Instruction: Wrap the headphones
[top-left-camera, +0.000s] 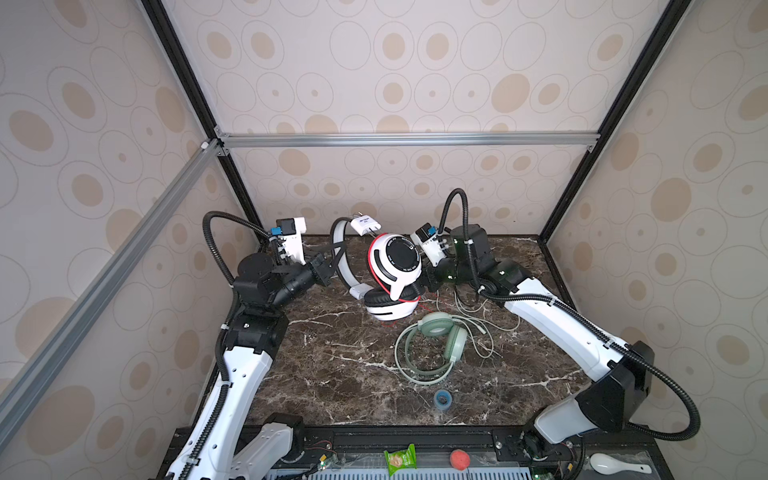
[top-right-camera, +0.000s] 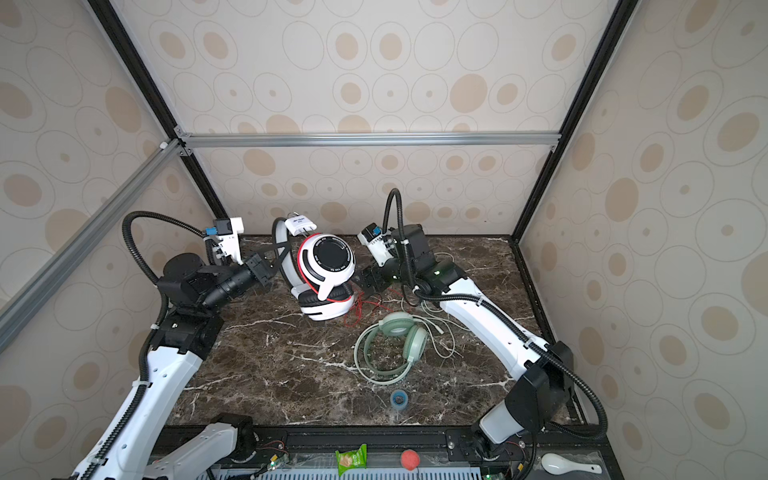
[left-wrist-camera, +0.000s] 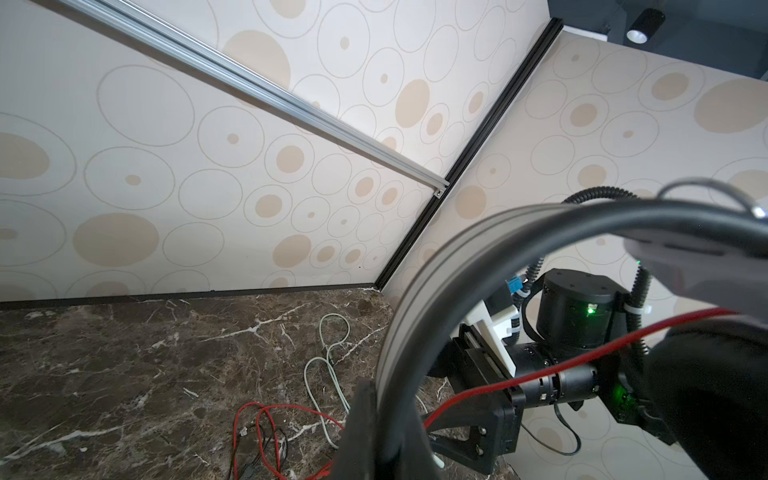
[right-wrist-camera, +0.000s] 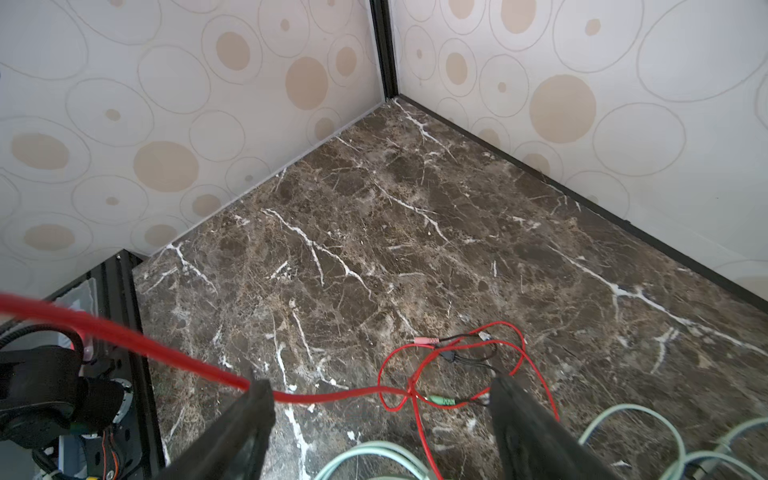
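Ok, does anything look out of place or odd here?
Yes: the thin red cable of the white-and-black over-ear headphones lies in a loose tangle on the brown marble tabletop, not wound up.

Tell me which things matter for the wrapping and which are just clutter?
In the job:
white-and-black over-ear headphones with thin red cable
mint green over-ear headphones with pale cable

Lying about:
small blue roll
green snack packet
red ball
white spoon
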